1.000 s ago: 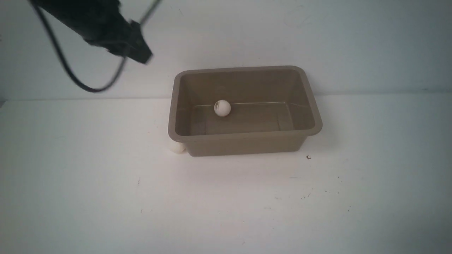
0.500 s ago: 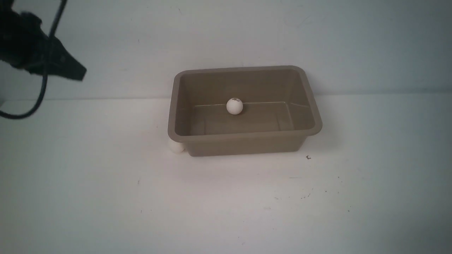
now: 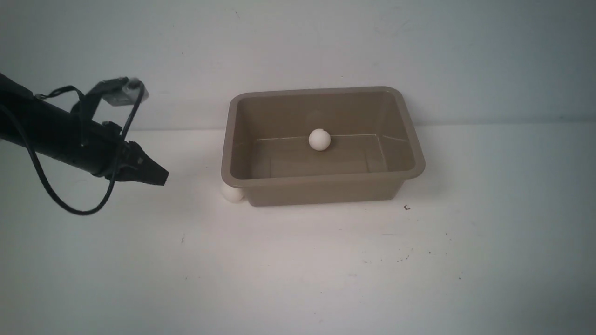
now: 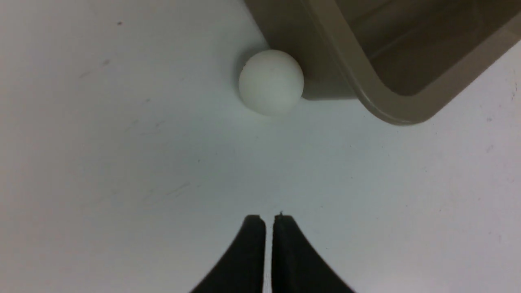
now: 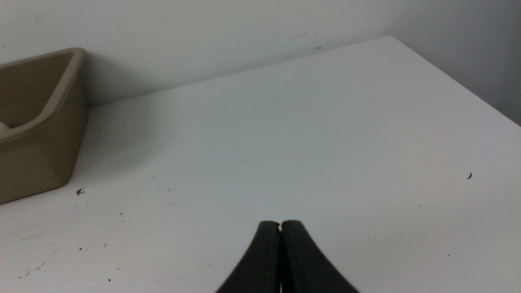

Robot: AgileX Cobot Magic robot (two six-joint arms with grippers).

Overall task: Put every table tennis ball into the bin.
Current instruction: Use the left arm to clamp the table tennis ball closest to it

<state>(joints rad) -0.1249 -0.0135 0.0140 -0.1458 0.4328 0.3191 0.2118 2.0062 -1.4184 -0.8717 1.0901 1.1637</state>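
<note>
Inside the bin (image 3: pixel 321 180), at the foot of its far wall, one ball is seated; this inner ball (image 3: pixel 319 139) is counted as delivered. About half of the task is therefore judged complete. The outer ball (image 4: pixel 271 82) is left on the table (image 3: pixel 298 270), touching the bin's outer wall at the near left corner and partly tucked beneath the flared rim. One pick and one release over the bin are judged outstanding.

The left gripper (image 4: pixel 269 217) is positioned to the left of the bin, well apart from it, and is aimed toward the outer ball. Its fingers are closed to a thin slit and nothing is held between them. The right gripper (image 5: pixel 280 223) is placed off to the right of the bin, well apart; its fingers are pressed together and nothing is grasped.

The bin is formed of taupe plastic with a smooth finish and a slight sheen. A rectangular plan, rounded corners, sloping sides and a flared rim are noted. Both balls are white, matte and spherical, and far smaller than the bin; no printed mark is visible on either in these views. The table is surfaced in flat white material, marked with small dark specks and faint scuffs. The gripper fingers are black and tapered to narrow, blunt tips. Because the outer ball is seated against the sloping side under the rim, limited finger clearance on the bin side is to be expected.
</note>
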